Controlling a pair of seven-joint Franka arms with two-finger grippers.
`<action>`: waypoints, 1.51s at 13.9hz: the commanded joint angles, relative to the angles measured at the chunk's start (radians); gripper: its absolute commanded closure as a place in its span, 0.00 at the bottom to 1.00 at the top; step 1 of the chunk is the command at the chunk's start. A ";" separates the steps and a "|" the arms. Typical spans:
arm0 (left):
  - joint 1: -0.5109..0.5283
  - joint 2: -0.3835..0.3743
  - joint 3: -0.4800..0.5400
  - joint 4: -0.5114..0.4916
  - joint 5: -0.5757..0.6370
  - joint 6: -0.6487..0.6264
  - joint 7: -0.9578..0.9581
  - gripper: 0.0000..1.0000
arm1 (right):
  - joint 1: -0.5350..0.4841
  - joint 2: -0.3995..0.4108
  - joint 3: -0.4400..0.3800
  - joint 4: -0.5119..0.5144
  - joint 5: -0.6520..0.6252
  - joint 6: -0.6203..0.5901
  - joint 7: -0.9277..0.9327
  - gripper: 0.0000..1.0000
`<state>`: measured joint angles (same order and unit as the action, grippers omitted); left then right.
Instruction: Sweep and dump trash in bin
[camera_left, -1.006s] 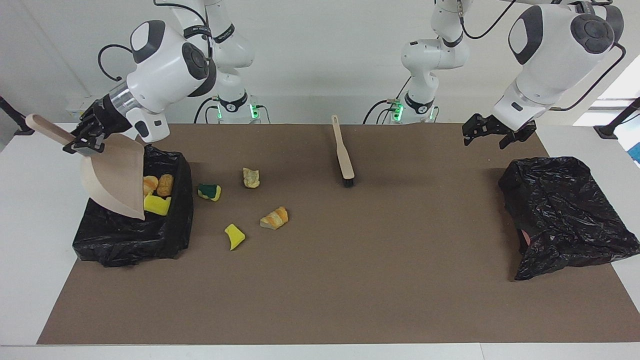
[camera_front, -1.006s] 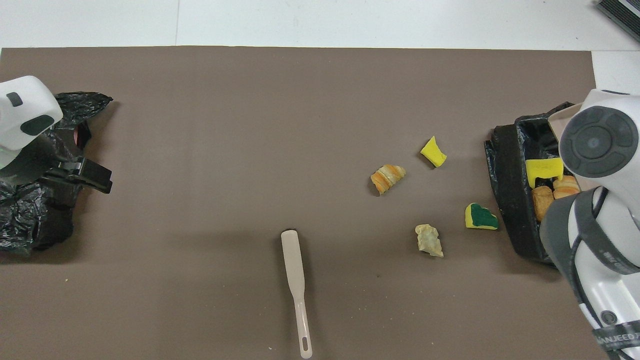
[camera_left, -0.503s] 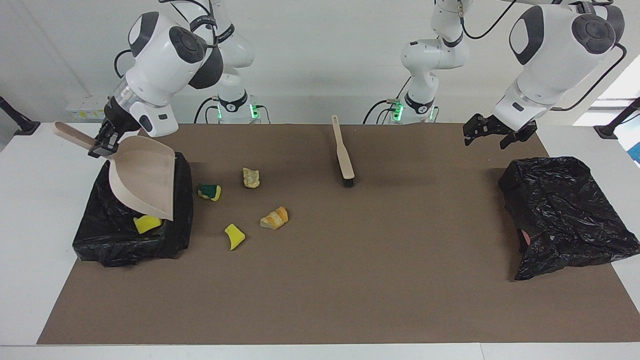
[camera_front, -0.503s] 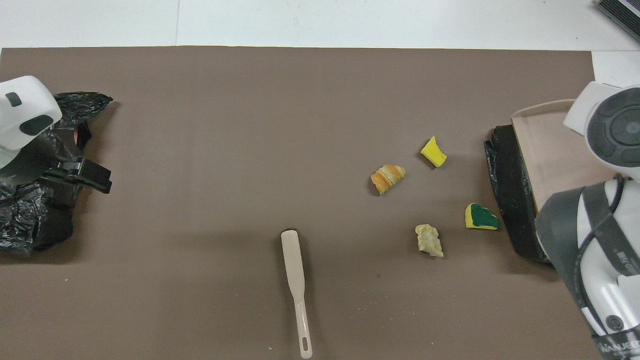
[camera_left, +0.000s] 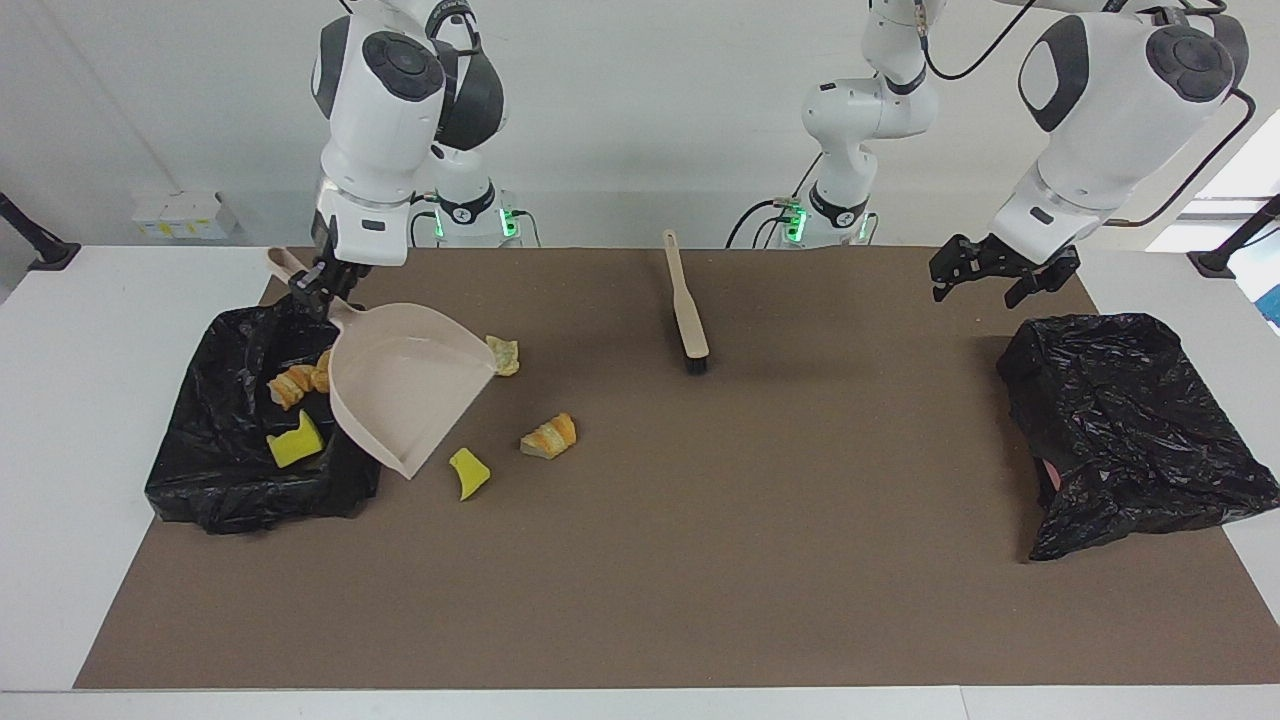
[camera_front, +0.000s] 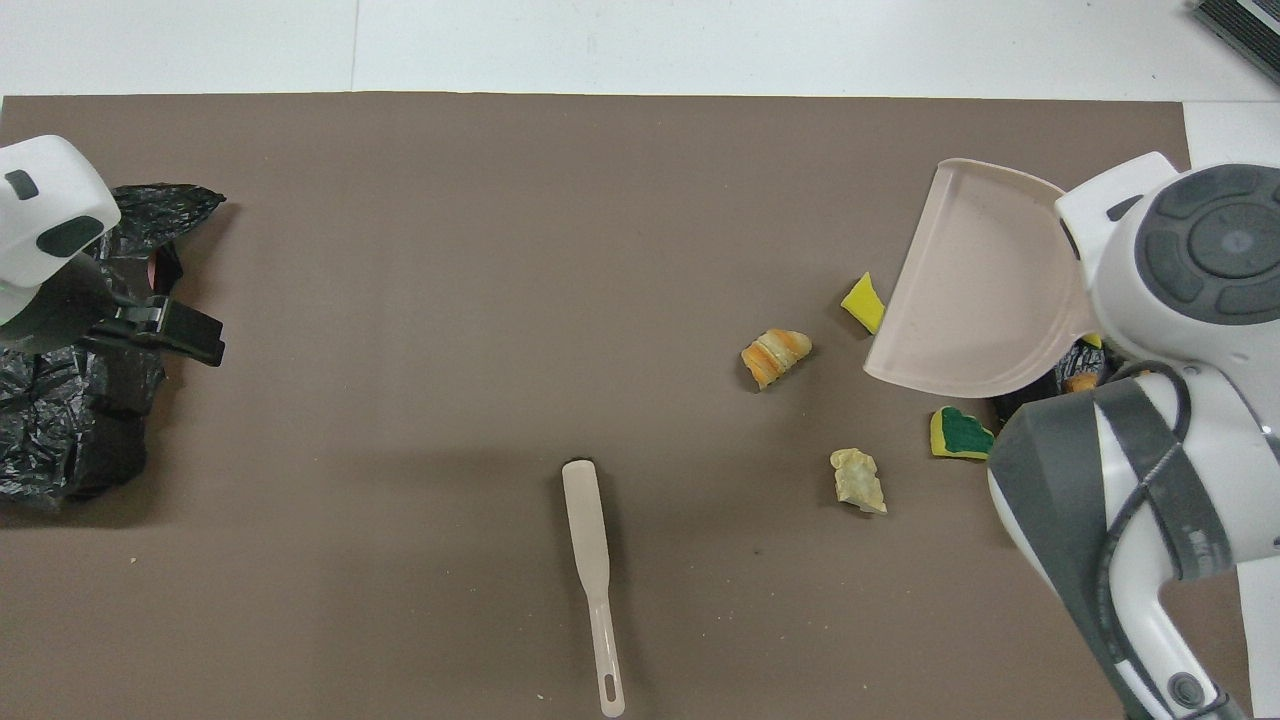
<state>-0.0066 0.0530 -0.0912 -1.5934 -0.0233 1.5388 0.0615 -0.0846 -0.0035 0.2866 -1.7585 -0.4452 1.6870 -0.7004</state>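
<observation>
Two grippers: one holds a tool, one hangs free.
Right gripper (camera_left: 318, 283): clamped on the handle of the beige dustpan (camera_left: 410, 385), up in the air over the edge of the lined bin (camera_left: 215, 470) at the right arm's end of the table.
Dustpan: tilted, its open mouth slanting down and away from the fingers, its pan showing bare inside.
Trash in the bin: bread-like chunks (camera_left: 296, 385) and a yellow sponge piece (camera_left: 294, 446) lie below the right fingers.
Trash on the mat: a yellow scrap (camera_left: 468, 472) just beside the dustpan's lip; an orange bread chunk (camera_left: 549, 436) near it; a pale chunk (camera_left: 503, 355) at the pan's side edge; a green-and-yellow sponge (camera_front: 960, 434) seen only from overhead, under the pan's rim.
Left gripper (camera_left: 992, 272): fingers spread apart, holding nothing, waiting in the air near the second black bag (camera_left: 1125, 430).
Brush (camera_left: 686, 310): flat on the brown mat (camera_left: 700, 560), well apart from both sets of fingers.
</observation>
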 joint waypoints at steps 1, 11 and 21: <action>0.014 -0.002 -0.010 -0.002 0.017 0.014 0.015 0.00 | 0.056 0.051 0.003 0.014 0.089 -0.004 0.332 1.00; 0.010 -0.001 -0.010 -0.002 0.019 0.014 0.014 0.00 | 0.488 0.544 -0.003 0.612 0.212 -0.093 1.210 1.00; -0.022 -0.012 -0.022 -0.029 0.017 0.030 0.006 0.00 | 0.582 0.753 -0.003 0.668 0.358 0.089 1.446 1.00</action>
<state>-0.0109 0.0532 -0.1138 -1.5947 -0.0233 1.5402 0.0617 0.4914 0.7201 0.2847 -1.1052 -0.1129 1.7680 0.7274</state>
